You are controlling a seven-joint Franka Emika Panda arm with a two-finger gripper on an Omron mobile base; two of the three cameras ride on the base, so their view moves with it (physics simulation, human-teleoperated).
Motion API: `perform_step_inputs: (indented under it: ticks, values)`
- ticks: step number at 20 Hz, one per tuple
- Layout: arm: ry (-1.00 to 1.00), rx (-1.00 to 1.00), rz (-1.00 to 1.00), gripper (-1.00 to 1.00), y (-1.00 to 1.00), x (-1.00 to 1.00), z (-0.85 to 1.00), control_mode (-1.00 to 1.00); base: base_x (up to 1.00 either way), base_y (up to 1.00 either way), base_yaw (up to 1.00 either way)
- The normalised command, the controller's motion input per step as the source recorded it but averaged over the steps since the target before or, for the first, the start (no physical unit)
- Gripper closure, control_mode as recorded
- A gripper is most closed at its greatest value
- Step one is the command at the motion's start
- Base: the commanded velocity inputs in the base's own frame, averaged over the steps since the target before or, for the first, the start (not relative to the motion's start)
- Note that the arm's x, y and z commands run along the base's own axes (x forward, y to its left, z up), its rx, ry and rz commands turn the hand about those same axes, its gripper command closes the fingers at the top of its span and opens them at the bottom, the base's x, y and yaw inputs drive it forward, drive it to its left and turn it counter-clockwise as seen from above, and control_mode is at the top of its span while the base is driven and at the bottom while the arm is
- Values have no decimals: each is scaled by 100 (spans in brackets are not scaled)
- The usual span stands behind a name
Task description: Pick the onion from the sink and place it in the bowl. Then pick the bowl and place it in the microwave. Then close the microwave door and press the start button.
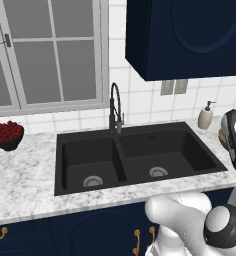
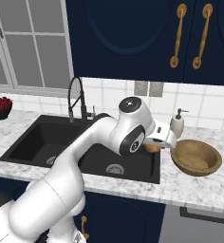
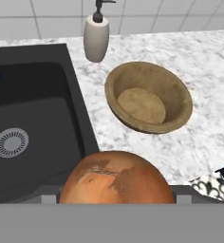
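Orange-tan, smooth-skinned round onion (image 3: 116, 178) is lifted clear of the matte black double-basin sink (image 1: 135, 157) and pinched in the claw (image 2: 156, 144), carried near the wide rounded light-brown wooden bowl (image 3: 149, 97). That bowl stands empty on the speckled white marble bench (image 3: 204, 71), beside a cream soap dispenser (image 3: 96, 35). Judged outstanding: dropping the onion in, microwave loading, door closure, start button.
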Motion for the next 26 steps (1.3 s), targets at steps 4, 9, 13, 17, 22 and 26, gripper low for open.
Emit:
perform_step_inputs:
  ticks: [4,9,13,17,22,26]
  values:
    - [-3,5,0,100,-69,10,-2,-100,0,0,0]
    - [0,1,0,100,-40,33,-13,-100,0,0,0]
    - [0,0,0,100,-14,43,-27,-100,0,0,0]
    - [0,0,0,100,-27,51,-30,-100,0,0,0]
    - [0,0,0,100,-39,17,-29,-100,0,0,0]
    - [0,0,0,100,-27,11,-29,-100,0,0,0]
